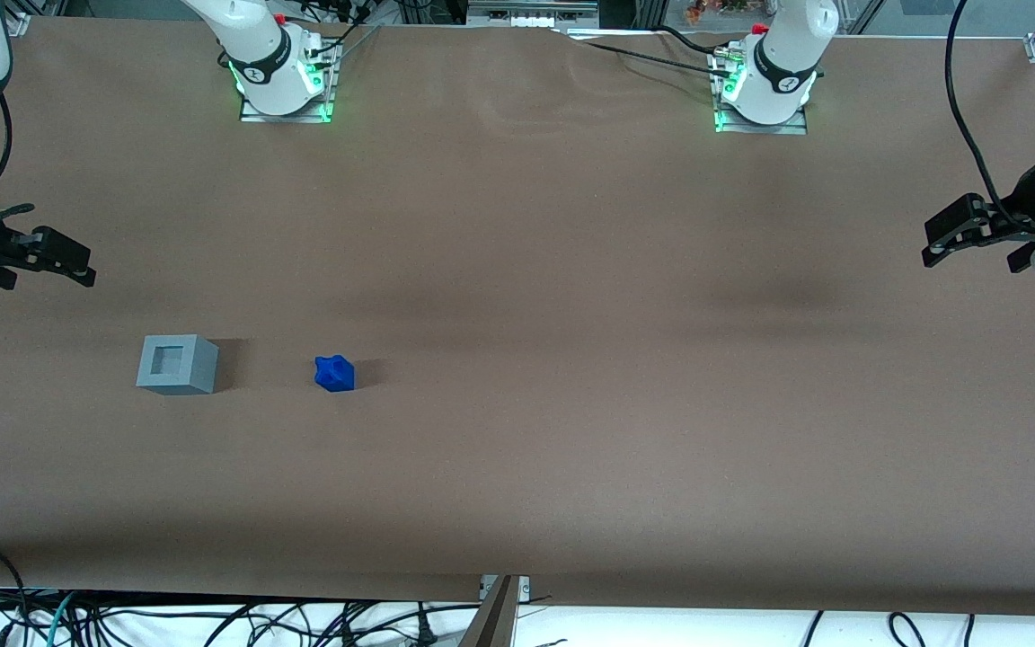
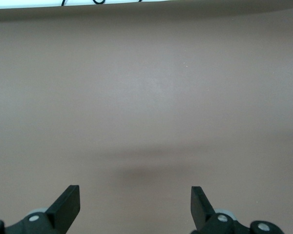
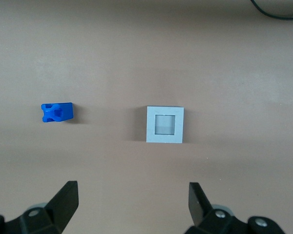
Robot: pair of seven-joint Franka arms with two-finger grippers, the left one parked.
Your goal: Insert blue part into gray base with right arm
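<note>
The blue part (image 1: 334, 373) lies on the brown table, beside the gray base (image 1: 177, 364) and apart from it. The base stands with its square recess facing up, and the recess holds nothing. My right arm's gripper (image 1: 86, 267) hangs above the table at the working arm's end, a little farther from the front camera than the base. It is open and holds nothing. In the right wrist view the gripper (image 3: 133, 190) is high above the table, with the gray base (image 3: 165, 124) and the blue part (image 3: 57, 112) both well below it.
The brown table (image 1: 571, 404) carries only the two parts. Both arm bases (image 1: 284, 81) stand at the table edge farthest from the front camera. Cables (image 1: 212, 620) lie off the edge nearest that camera. A black cable (image 3: 278, 9) shows in the right wrist view.
</note>
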